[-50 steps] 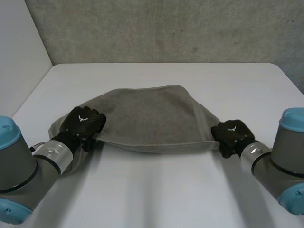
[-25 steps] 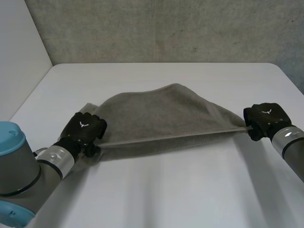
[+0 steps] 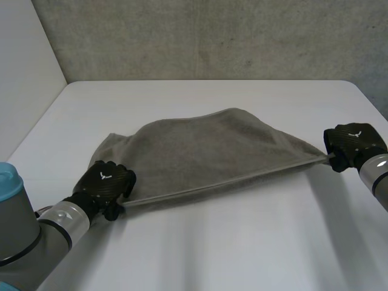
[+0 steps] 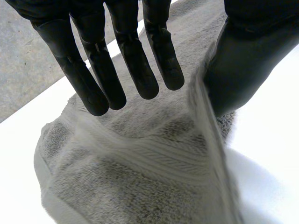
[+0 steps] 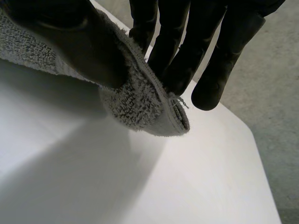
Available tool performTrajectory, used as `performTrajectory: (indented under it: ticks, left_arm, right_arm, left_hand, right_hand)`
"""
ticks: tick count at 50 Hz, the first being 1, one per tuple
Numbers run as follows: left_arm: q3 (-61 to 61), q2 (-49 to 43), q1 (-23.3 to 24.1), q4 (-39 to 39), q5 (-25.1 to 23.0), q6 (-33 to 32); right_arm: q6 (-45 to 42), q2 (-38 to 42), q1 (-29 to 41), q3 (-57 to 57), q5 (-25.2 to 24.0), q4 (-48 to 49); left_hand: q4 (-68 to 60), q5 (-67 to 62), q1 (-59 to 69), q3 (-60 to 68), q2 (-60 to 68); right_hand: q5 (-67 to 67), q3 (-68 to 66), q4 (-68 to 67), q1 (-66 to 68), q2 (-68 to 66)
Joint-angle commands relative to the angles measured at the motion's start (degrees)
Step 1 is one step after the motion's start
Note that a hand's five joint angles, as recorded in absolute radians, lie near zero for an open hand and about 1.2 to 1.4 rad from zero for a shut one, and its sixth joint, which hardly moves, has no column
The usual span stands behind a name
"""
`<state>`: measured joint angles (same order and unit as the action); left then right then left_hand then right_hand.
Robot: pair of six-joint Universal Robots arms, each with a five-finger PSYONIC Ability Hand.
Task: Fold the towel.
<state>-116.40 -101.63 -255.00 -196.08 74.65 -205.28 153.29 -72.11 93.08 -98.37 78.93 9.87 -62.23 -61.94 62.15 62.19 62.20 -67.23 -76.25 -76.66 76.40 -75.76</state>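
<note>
Towel: the grey terry towel (image 3: pixel 206 151) lay across the middle of the white table (image 3: pixel 212 254), humped in the centre, with its bulk on the far side of both hands.

Near hem: the near hem (image 3: pixel 224 180) was drawn into a straight, taut line from one hand to the other. It was raised off the table and slanted, the right end lying farther from the robot.

Left hand: the left hand (image 3: pixel 106 182) was on the towel's near hem, short of the left corner. In its wrist view the fingers (image 4: pixel 135 70) were straight and the hem rose between them and the thumb (image 4: pixel 243 70), which looked like a pinch.

Right hand: the right hand (image 3: pixel 354 142) was at the right corner. Its thumb (image 5: pixel 79 42) pressed the thick corner against the fingers (image 5: pixel 177 51), a firm pinch.

Key relation: the towel's long axis ran left to right between the hands, and the left hand was nearer the robot. The free cloth lay ahead of them.

Next move, judged: carrying the held hem forward over the hump to the far edge would make the fold.

Risk, judged: the left pinch looked shallow and could slip.
</note>
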Motion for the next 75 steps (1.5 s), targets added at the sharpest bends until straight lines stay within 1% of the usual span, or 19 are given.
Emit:
performTrajectory:
  ticks: [1, 7, 10, 22, 26, 31, 34, 39, 41, 50, 53, 55, 56, 57, 58, 60, 66, 70, 75]
  left_arm:
    - [-0.5, 1.87, -0.06, 1.4, 0.06, -3.03]
    - [-1.29, 2.84, -0.06, 3.16, 0.06, -9.09]
    - [-1.12, 3.63, -0.06, 4.65, 0.06, -11.8]
    - [10.02, 17.42, -1.9, 10.01, 0.5, -12.08]
    - [15.15, 18.66, -2.08, 11.07, 0.5, -9.88]
    - [21.91, 17.34, -2.69, 12.3, 0.32, -5.49]
    - [25.34, 11.28, -2.78, 12.65, 0.32, -4.96]
    - [31.23, 0.29, -2.78, 13.88, 0.41, -4.87]
    - [35.69, -7.58, -2.69, 14.58, 0.5, -5.13]
    - [48.19, -19.66, -2.34, 13.01, 1.55, -8.74]
    - [53.29, -20.19, -1.99, 7.12, 4.28, -7.6]
    - [54.96, -19.14, -1.64, -3.98, 7.25, -3.14]
    - [54.96, -19.13, -1.64, -4.05, 7.27, -3.11]
    - [54.61, -17.48, -1.81, -10.57, 8.48, 0.28]
    - [54.61, -17.46, -1.81, -10.64, 8.5, 0.31]
    - [53.21, -13.0, -2.6, -19.92, 9.9, 6.88]
    - [51.18, -9.64, -4.36, -18.9, 9.81, 9.98]
    - [49.17, -9.37, -4.1, -14.0, 9.38, 10.16]
    - [43.01, -9.99, -4.19, -10.11, 4.72, 9.81]
  right_arm:
    - [0.08, -2.42, -0.53, 0.02, 0.0, -0.38]
    - [0.26, -5.32, -1.15, 0.02, -0.09, -0.64]
    - [0.17, -7.24, -1.32, 0.11, -0.27, -0.82]
    - [0.61, -20.69, -2.2, 6.95, -4.04, -8.9]
    - [0.35, -21.49, -2.38, 11.89, -5.19, -13.83]
    - [-0.62, -17.8, -2.64, 19.53, -7.91, -25.17]
    - [-4.93, -11.82, -1.76, 23.84, -8.62, -30.26]
    - [-13.89, -3.91, 1.22, 28.85, -6.16, -35.71]
    - [-16.78, 2.38, 3.85, 32.17, -2.22, -36.59]
    - [-21.71, 18.24, 9.84, 46.52, 5.45, -35.36]
    - [-20.57, 20.35, 10.89, 53.02, 8.17, -27.54]
    - [-16.38, 19.21, 11.6, 53.03, 10.01, -9.89]
    - [-16.35, 19.2, 11.6, 53.02, 10.02, -9.79]
    - [-14.44, 16.94, 11.42, 50.32, 10.8, -0.39]
    - [-14.42, 16.92, 11.42, 50.3, 10.81, -0.29]
    - [-12.23, 8.61, 11.51, 44.26, 10.98, 10.66]
    - [-11.52, 6.9, 12.21, 42.39, 10.37, 7.62]
    - [-11.61, 7.77, 11.77, 42.12, 9.14, -2.1]
    - [-11.96, 9.18, 11.6, 38.87, 5.27, -10.4]
  left_hand:
    - [2.89, 12.61, -2.82, -2.86, -2.87]
    - [-5.35, 4.36, 5.42, 5.39, 5.37]
    - [-17.71, -8.0, 17.79, 17.75, 17.74]
    - [-17.77, -8.06, 17.85, 17.81, 17.8]
    - [-17.77, -8.06, 17.85, 17.81, 17.8]
    - [-17.77, -8.06, 17.85, 17.81, 17.8]
    - [-17.77, -8.06, 17.85, 17.81, 17.8]
    - [-17.77, -8.06, 17.85, 17.81, 17.8]
    - [-17.77, -8.06, 17.85, 17.81, 17.8]
    - [-17.77, -8.06, 17.85, 17.81, 17.8]
    - [-17.77, -8.06, 17.85, 17.81, 17.8]
    - [-17.77, -8.06, 17.85, 17.81, 17.8]
    - [-17.77, -8.06, 17.85, 17.81, 17.8]
    - [-17.77, -8.06, 17.85, 17.81, 17.8]
    - [-17.77, -8.06, 17.85, 17.81, 17.8]
    - [-17.77, -8.06, 17.85, 17.81, 17.8]
    - [-17.77, -8.06, 17.85, 17.81, 17.8]
    - [-17.77, -8.06, 17.85, 17.81, 17.8]
    - [-17.77, -8.06, 17.85, 17.81, 17.8]
  right_hand:
    - [-2.77, -3.75, -3.34, 3.6, -4.24]
    - [-2.77, -3.75, -3.34, 3.6, -4.24]
    - [-2.77, -3.75, -3.34, 3.6, -4.24]
    - [-2.77, -3.75, -3.34, 3.6, -4.24]
    - [-2.77, -3.75, -3.34, 3.6, -4.24]
    - [-2.77, -3.75, -3.34, 3.6, -4.24]
    - [-2.77, -3.75, -3.34, 3.6, -4.24]
    - [-2.77, -3.75, -3.34, 3.6, -4.24]
    - [-2.77, -3.75, -3.34, 3.6, -4.24]
    - [-2.77, -3.75, -3.34, 3.6, -4.24]
    - [-2.77, -3.75, -3.34, 3.6, -4.24]
    - [-2.77, -3.75, -3.34, 3.6, -4.24]
    - [-2.77, -3.75, -3.34, 3.6, -4.24]
    - [-2.77, -3.75, -3.34, 3.6, -4.24]
    - [-2.77, -3.75, -3.34, 3.6, -4.24]
    - [-2.77, -3.75, -3.34, 3.6, -4.24]
    - [-2.77, -3.75, -3.34, 3.6, -4.24]
    - [-2.77, -3.75, -3.34, 3.6, -4.24]
    - [-2.77, -3.75, -3.34, 3.6, -4.24]
